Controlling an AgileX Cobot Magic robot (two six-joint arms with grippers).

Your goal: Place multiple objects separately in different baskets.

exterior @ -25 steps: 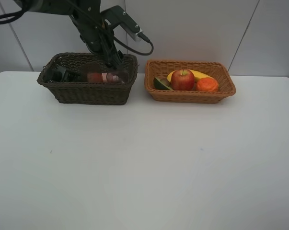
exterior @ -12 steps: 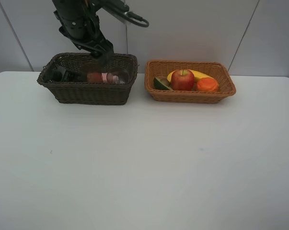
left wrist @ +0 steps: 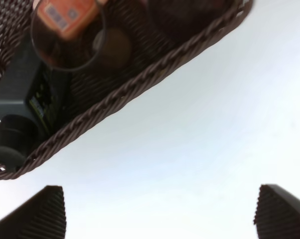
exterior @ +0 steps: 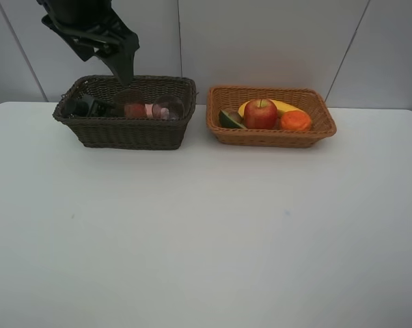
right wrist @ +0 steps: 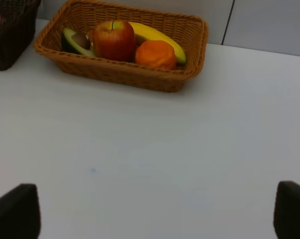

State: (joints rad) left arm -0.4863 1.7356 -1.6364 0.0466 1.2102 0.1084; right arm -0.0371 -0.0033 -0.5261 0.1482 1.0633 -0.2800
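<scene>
Left hand (left wrist: 159, 211) hangs wide open and empty over the dark basket (exterior: 127, 130) at the surface's back edge. Right hand (right wrist: 154, 211) is spread wide too, holding nothing. Fruit sits in the tan basket (exterior: 270, 134).

the left arm (exterior: 89, 31) is a chunky black thing, blocky angular housings, matte with a slight sheen, tapering to a narrow dark tip. up close, the left gripper's fingers (left wrist: 38, 214) are black with fine ribbed faces. the right gripper's fingers (right wrist: 14, 214) look plain dark and rounded, but they're kinda blurry.

White table (exterior: 206, 232), small dark speck near left edge; grey panelled wall (exterior: 274, 41) behind.
</scene>
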